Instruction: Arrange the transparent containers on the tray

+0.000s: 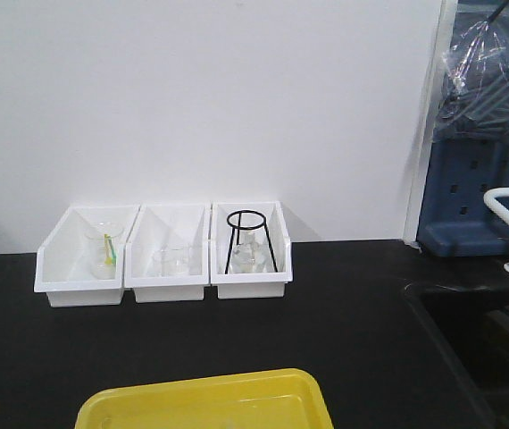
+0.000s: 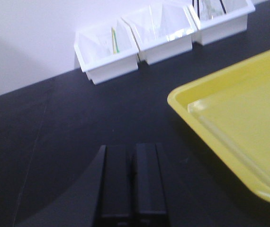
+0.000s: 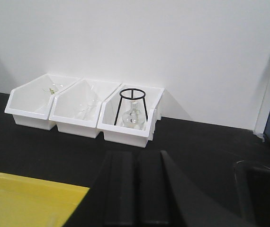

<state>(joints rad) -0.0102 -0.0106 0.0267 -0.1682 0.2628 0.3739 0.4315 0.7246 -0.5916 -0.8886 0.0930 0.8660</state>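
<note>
The bright yellow rectangular plastic tray (image 1: 203,399) is positioned at the near edge of the black benchtop (image 1: 344,340). One slim clear glass tube (image 2: 232,146) is seen lying on the tray floor near its left rim. Three white rectangular bins (image 1: 162,259) are set side by side against the wall. The left gripper (image 2: 131,182) and right gripper (image 3: 137,189) are each held with jaws pressed together, nothing grasped.

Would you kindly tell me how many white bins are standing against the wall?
3, side by side on the black counter: the left bin holds a beaker, the middle bin clear glassware, and the right bin a black wire stand. Nothing appears hidden behind them.
</note>
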